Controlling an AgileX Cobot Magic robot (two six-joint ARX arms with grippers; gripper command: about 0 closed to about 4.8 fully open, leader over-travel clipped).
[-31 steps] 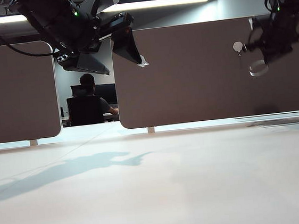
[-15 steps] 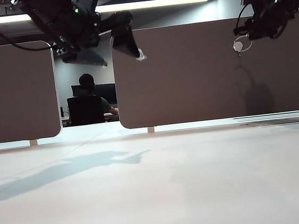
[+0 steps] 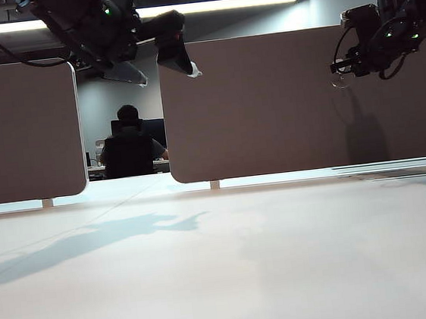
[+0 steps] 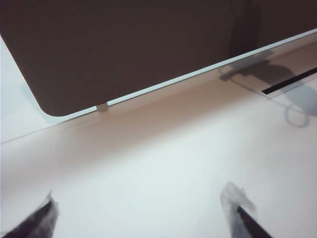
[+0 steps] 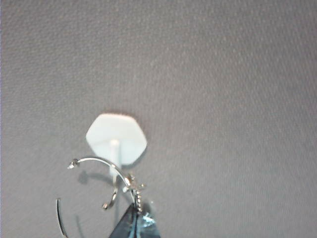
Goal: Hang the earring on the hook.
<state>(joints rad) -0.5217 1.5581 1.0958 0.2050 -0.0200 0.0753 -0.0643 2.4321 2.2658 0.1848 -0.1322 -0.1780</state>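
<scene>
1. While our right gripper (image 5: 134, 220) pinches the earring (image 5: 94, 183) just below the hook (image 5: 117, 138), the hoop's open end sits beside the prong.
2. We judge a slight wrist wobble could slide the wire past the prong.
3. Our left gripper (image 4: 143, 210) hangs spread and empty, well away from the hook, above the tabletop (image 4: 148, 168).

The earring (image 5: 94, 173) is thin shiny metal wire. The hook (image 5: 116, 138) looks like smooth pale plastic on a rough cloth wall (image 5: 223, 99).
</scene>
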